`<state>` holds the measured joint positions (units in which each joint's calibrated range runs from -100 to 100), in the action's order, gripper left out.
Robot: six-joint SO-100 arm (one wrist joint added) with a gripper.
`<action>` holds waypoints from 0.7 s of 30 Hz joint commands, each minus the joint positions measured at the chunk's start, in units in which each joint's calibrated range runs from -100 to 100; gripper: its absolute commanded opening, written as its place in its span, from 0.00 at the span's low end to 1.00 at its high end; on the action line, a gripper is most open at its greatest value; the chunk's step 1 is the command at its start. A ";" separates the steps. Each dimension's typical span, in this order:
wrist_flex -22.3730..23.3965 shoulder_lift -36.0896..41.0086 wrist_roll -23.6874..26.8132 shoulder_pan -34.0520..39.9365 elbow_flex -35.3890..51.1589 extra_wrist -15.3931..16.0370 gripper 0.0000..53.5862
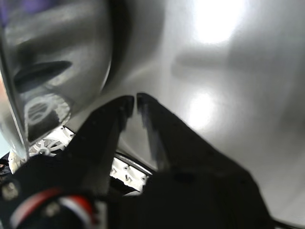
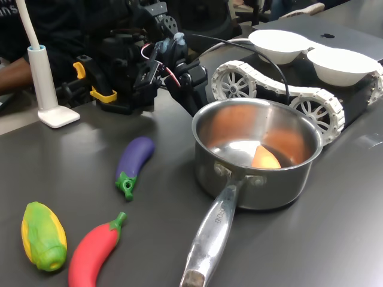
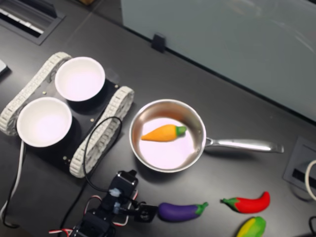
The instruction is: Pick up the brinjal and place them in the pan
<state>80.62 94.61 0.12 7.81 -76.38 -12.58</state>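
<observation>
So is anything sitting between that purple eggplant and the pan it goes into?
Nothing visible. In the second exterior view the brinjal lies on bare table just outside the pan, and the tool is right beside its rounded end. A toy carrot already lies in the pan.

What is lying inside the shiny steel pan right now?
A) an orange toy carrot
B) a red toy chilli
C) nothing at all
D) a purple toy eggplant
A: the second exterior view shows an orange carrot with a green top lying in the pan, while the brinjal and chilli lie on the table outside it.
</observation>
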 commanded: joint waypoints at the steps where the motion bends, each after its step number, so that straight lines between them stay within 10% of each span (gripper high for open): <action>1: 0.02 0.83 0.73 2.05 1.64 -2.04 0.00; 21: 1.38 -5.92 -1.07 -4.37 6.73 0.73 0.00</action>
<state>81.90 94.11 -0.56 4.73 -75.84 -12.95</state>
